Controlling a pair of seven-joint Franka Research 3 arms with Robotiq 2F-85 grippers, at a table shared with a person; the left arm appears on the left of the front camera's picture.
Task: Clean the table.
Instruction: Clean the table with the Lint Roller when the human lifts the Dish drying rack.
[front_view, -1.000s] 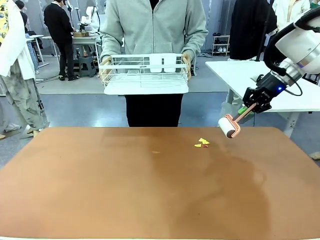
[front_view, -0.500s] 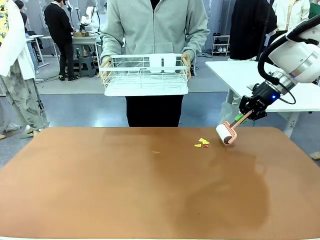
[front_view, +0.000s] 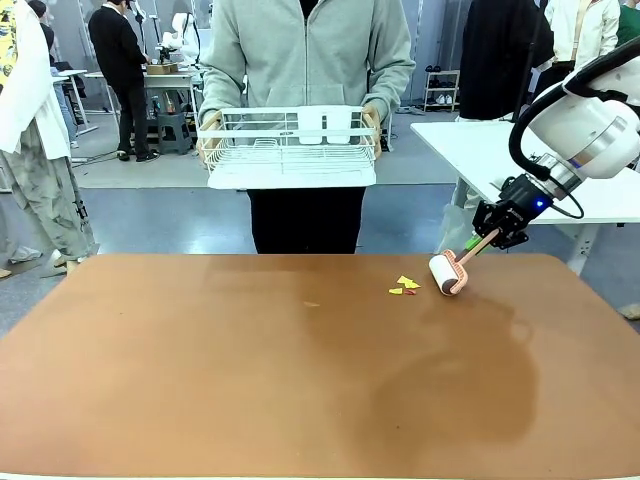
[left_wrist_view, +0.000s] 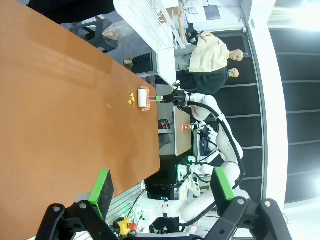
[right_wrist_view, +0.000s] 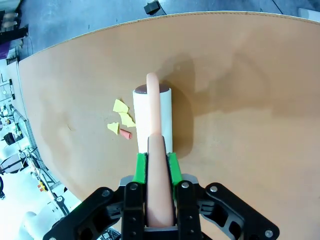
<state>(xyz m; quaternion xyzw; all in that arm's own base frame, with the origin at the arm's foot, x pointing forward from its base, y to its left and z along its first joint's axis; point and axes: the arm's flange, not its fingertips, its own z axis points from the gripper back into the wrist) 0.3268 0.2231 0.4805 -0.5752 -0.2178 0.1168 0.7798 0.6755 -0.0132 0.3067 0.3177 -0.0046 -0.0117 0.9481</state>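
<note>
Table: the reddish-brown table (front_view: 200, 370) spans the whole near part of the front view, and its far edge runs just in front of the person.
Right gripper: the right gripper (front_view: 483, 236) hangs above the table's far right corner, with its green pads clamped on the peach handle of a lint roller (front_view: 447, 273). The right wrist view shows the handle pinched between the two pads.
Lint roller: it slants down from the claw towards the table, white roll lowest, near the far edge. Whether the roll touches the top or sits just over it cannot be told. Its shadow lies close against it.
Scraps: a few yellow paper scraps (front_view: 406, 284) and one small red bit lie on the table just beside the roll, on the robot's left of it, apart from it.
Left gripper: in the left wrist view the left gripper (left_wrist_view: 162, 186) has its pads spread wide with nothing between them, off the table's near edge.
Person: stands at the far side holding a white dish rack (front_view: 290, 150) with both hands, well above the table.
Background: a smaller white table (front_view: 480, 150) stands behind the right arm.
</note>
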